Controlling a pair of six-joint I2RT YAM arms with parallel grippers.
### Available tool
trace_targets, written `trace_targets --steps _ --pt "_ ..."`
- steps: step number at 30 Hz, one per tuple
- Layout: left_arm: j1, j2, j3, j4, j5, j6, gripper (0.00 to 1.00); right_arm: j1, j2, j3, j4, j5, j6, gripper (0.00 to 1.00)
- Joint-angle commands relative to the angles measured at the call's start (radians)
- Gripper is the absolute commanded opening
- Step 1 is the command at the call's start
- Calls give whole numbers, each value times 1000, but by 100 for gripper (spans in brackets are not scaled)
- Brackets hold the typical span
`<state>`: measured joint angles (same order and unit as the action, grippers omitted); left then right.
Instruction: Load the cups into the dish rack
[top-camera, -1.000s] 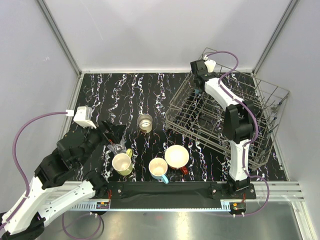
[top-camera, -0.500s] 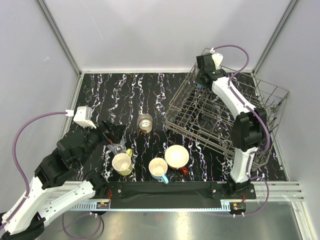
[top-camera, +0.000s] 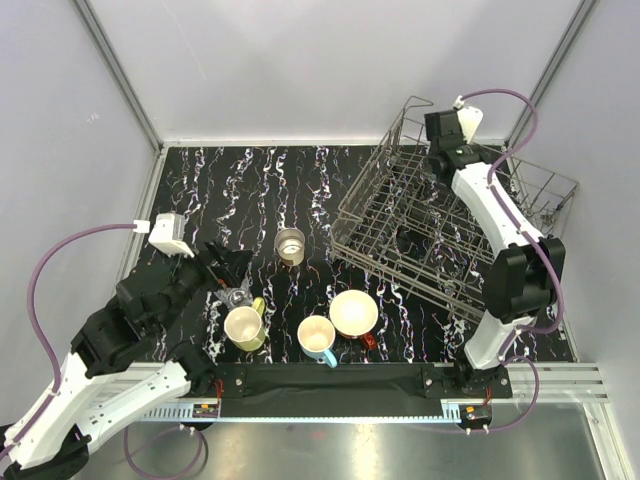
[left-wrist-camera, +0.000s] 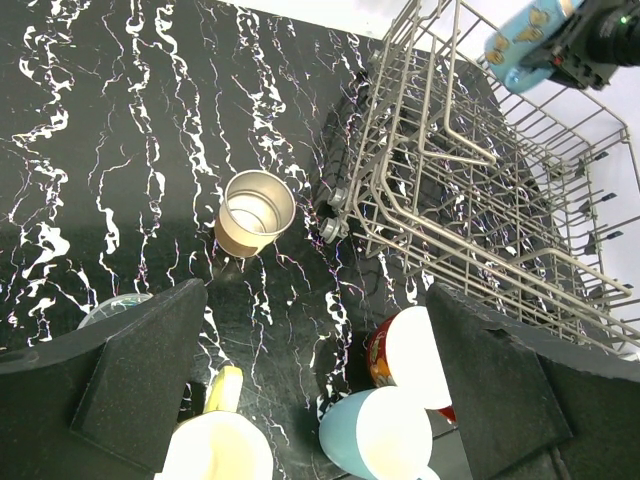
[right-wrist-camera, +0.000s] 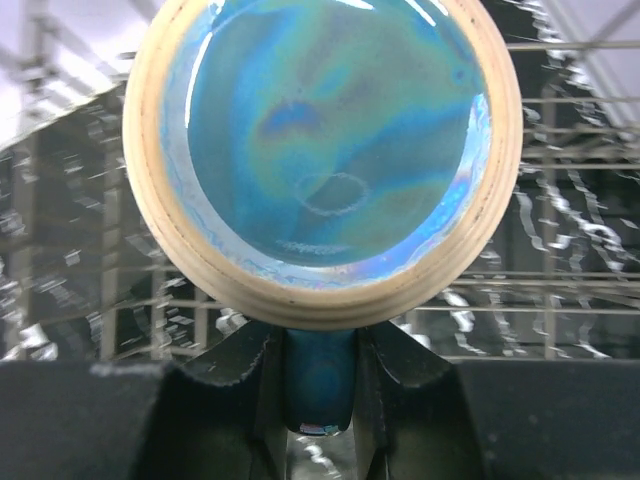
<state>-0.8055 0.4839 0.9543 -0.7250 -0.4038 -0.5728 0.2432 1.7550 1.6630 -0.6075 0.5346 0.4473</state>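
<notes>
The right gripper (right-wrist-camera: 320, 385), clamped on the handle of a teal mug (right-wrist-camera: 325, 150), holds it above the far end of the dish rack (top-camera: 375, 175), which seems to have no cup seated in it, while the steel cup (top-camera: 290, 243), yellow mug (top-camera: 244, 327), light-blue mug (top-camera: 317, 336) and red mug (top-camera: 354, 313) wait left of the rack by the wide-open left gripper (left-wrist-camera: 320, 375).

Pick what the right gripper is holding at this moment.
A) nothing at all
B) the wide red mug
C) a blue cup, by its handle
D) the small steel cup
C: in the right wrist view the right gripper is shut on the handle of the blue cup, with the wires of the dish rack behind it.
</notes>
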Motion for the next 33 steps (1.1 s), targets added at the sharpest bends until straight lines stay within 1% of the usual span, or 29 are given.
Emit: trace_targets --steps 1,6,14,21,33 --pt "-4 -8 4 35 -3 1 99 -50 -92 -18 107 70 -22 0" --pt "-4 -1 1 38 2 2 99 -91 -89 -54 147 15 -58 0" --pt "-6 5 -5 47 3 -2 99 -101 -71 -49 198 5 -107 0" --pt "-4 15 0 44 2 2 99 -131 -17 -28 212 1 -108 0" --pt "-4 21 1 38 -13 7 99 -183 89 -12 221 -90 -82 0"
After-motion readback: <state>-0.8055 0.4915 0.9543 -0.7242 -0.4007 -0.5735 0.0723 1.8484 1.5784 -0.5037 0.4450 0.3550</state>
